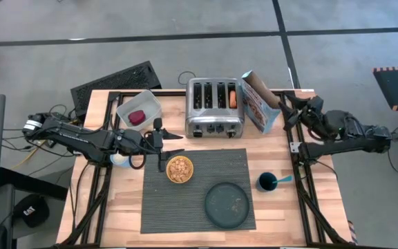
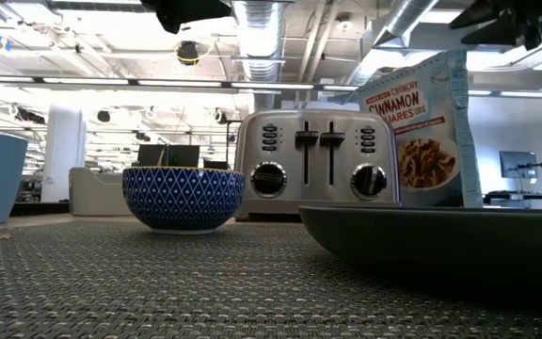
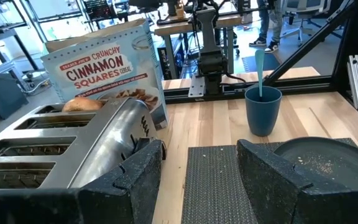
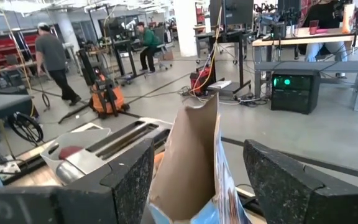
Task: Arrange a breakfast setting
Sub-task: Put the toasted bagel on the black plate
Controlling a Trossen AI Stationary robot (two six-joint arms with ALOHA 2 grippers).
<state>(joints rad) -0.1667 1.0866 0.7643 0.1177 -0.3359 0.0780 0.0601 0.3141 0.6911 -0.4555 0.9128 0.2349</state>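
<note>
Now your yellow bowl (image 1: 179, 169) of cereal sits at the placemat's (image 1: 164, 207) 10 o'clock, plate (image 1: 227, 205) at 5; spoon (image 1: 282, 180) stands in the cup (image 1: 266, 182). Left gripper (image 1: 173, 144) and right gripper (image 1: 284, 111) both gape empty.

Take the dark ribbed placemat (image 1: 197, 188) as your landmark: your small bowl (image 1: 179, 169), yellow inside and blue-patterned outside, sits upright at its far left corner, holding cereal. Your dark round plate (image 1: 227, 204) rests near its right front corner. Just off its right edge stands the dark blue cup (image 1: 266, 182), with the blue-handled spoon (image 1: 282, 180) leaning in it.
</note>
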